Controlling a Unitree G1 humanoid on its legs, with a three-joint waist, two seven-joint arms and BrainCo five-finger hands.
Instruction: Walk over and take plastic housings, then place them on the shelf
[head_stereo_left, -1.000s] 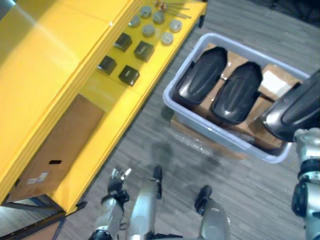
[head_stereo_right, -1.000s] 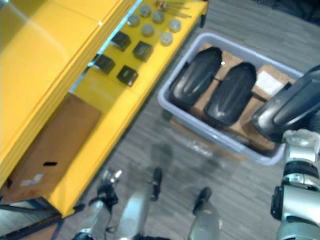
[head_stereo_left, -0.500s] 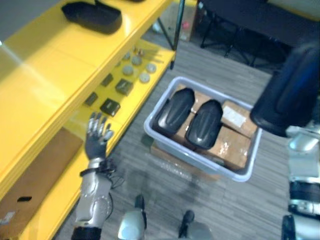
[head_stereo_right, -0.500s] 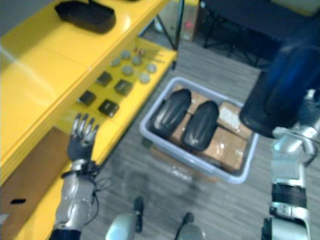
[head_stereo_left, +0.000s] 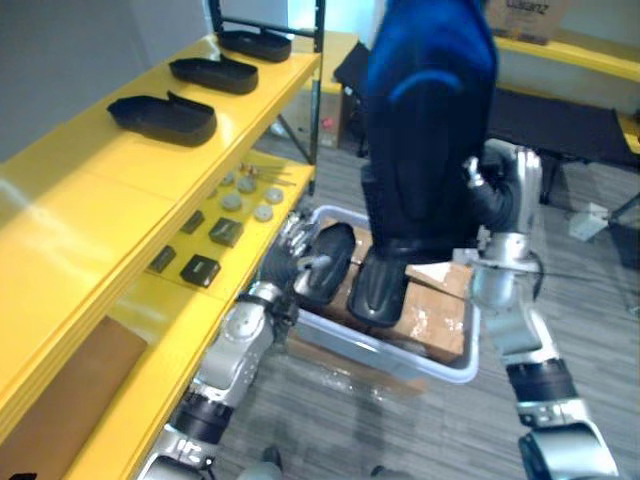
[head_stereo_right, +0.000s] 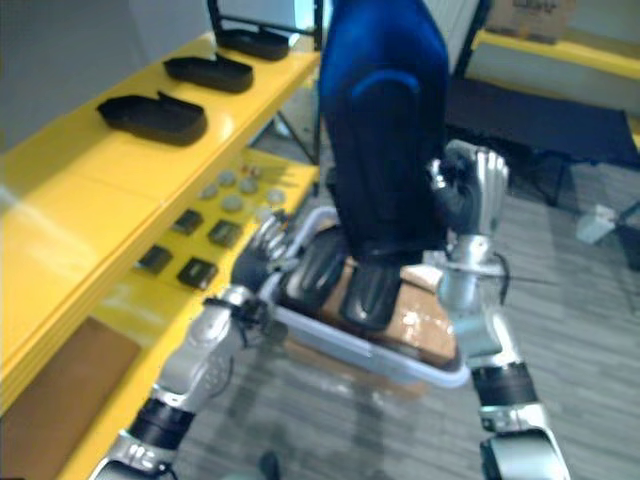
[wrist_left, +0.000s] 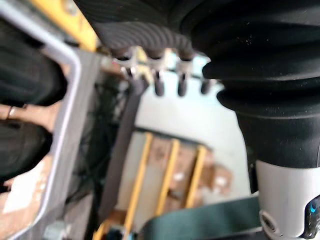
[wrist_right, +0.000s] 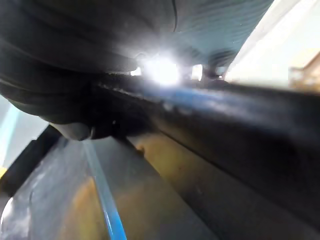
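My right hand (head_stereo_left: 498, 195) is clamped on one edge of a big dark plastic housing (head_stereo_left: 430, 120), held upright above the grey bin (head_stereo_left: 400, 352). Spare housings (head_stereo_left: 380, 285) lie in the bin, and placed housings (head_stereo_left: 165, 115) sit on top of the yellow shelf (head_stereo_left: 80, 200).

The shell looks stiff and thin. It is likely light but glossy, so slippery. It's long and may swing from an edge pinch, so mid-rim is the better hold.

My left hand (head_stereo_left: 292, 258) hovers by the bin, loose and empty. The left wrist view shows the bin rim past straight fingers (wrist_left: 158, 88). The right wrist view shows the housing's edge tight against my hand. The eye views give the shelf.
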